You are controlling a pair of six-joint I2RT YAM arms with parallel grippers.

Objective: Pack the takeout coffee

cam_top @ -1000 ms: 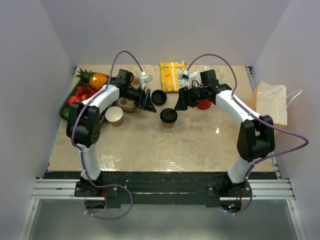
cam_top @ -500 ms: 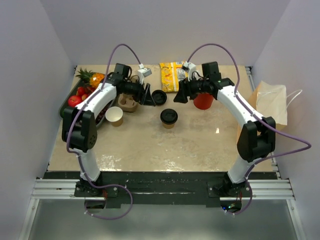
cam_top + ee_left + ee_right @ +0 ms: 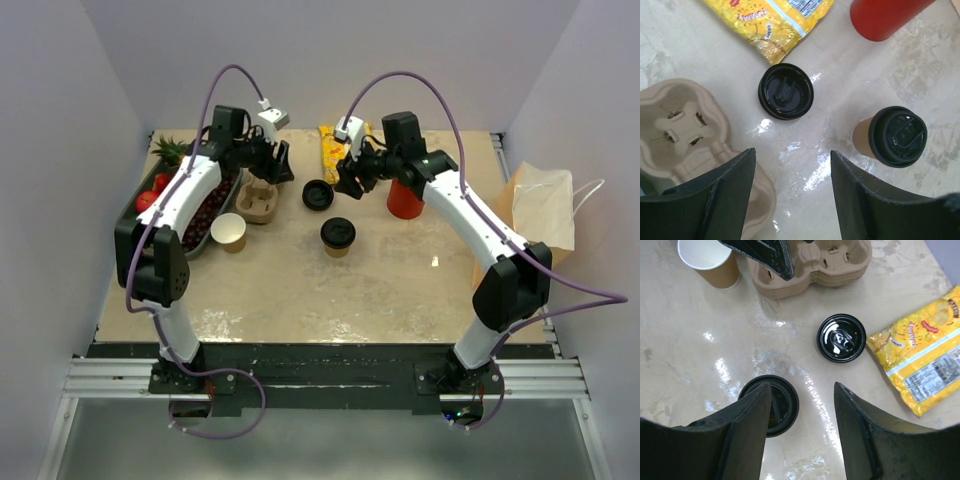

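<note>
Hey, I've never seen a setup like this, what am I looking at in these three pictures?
This is a robot: a left arm and a right arm bolted at the near edge of a table. One picture looks down from above. The other two come from a camera on each wrist, so the dark shapes at the bottom are that arm's own fingers. The left gripper and right gripper are both open and hold nothing. On the table stand a lidded takeout coffee, a lidless paper cup and a red cup. A loose black lid, a cardboard cup carrier, a yellow snack bag and some fruit lie around them. A paper bag sits beside the right edge.
</note>
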